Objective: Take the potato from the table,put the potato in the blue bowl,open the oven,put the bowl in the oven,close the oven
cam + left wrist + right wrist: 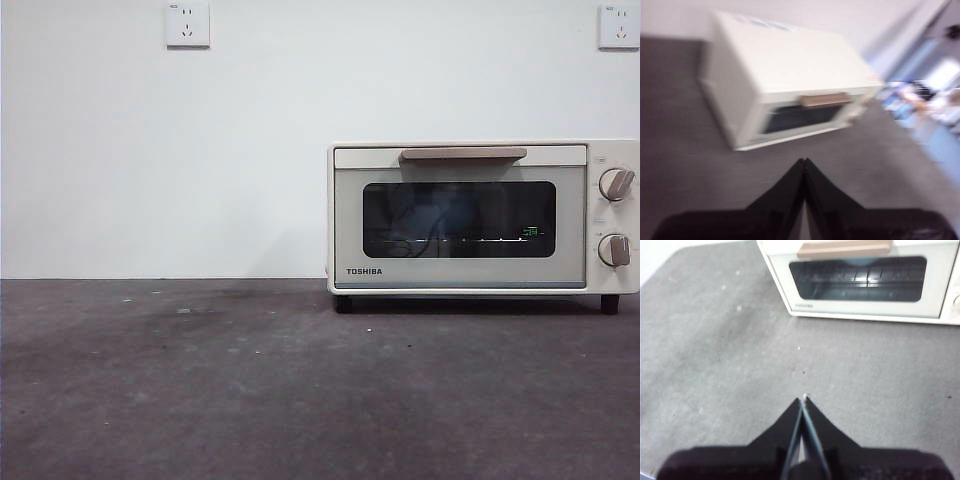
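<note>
The table [200,380] lies dark grey and speckled across the front view, with a white wall [150,150] behind it and two sockets, one [187,24] high on the left and another [619,26] at the top right corner. The oven [480,215] stands at the right on the table against the wall, door closed, with its beige handle [462,154] above the dark window and two knobs [615,184] on its right side. The left gripper [804,161] hangs above the table in front of the oven [790,80], jaws pressed together, holding nothing; that view is blurred. The right gripper [804,399] hovers over bare table before the oven [860,280], its jaws together and empty. A blue shape shows dimly through the window in the front view; I cannot tell what it is. The potato is not visible in any view.
</note>
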{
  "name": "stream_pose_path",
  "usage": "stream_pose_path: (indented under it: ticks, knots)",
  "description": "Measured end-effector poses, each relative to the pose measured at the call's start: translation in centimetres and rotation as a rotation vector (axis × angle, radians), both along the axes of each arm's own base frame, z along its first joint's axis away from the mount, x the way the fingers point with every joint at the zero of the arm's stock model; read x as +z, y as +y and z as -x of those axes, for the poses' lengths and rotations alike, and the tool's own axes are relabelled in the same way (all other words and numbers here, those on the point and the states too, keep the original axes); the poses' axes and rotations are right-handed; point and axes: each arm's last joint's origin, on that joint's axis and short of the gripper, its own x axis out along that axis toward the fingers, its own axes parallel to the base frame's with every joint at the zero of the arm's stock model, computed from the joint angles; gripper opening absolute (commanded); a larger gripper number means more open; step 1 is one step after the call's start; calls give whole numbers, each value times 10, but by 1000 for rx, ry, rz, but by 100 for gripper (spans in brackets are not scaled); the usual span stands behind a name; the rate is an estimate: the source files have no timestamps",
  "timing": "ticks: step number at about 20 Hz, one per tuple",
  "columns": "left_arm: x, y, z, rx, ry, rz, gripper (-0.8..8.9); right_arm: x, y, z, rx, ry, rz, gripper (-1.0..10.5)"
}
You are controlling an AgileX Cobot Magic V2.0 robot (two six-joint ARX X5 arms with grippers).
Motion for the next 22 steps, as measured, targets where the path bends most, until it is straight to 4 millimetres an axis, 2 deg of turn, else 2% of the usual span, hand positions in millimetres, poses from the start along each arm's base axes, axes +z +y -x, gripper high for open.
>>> stream_pose_path:
  ticks: [4, 6, 8, 13, 18, 22]
  knots:
    - [19, 31, 58, 80, -144, -151, -6, 0, -1, 1, -5, -6, 14, -12]
    - [23, 40, 76, 105, -179, -178, -6, 0, -1, 1, -3, -7, 21, -12]
    - [19, 47, 86, 149, -144, -228, -6, 0, -1, 1, -2, -8, 22, -12]
    - [2, 52, 93, 163, 18, -350, -5, -1, -1, 1, 1, 0, 29, -11]
    - [-7, 53, 95, 145, 113, -406, -5, -8, -1, 2, 2, 87, 52, 2]
    - [-12, 49, 88, 137, 157, -430, -4, -11, 0, -1, 3, 121, 61, 2]
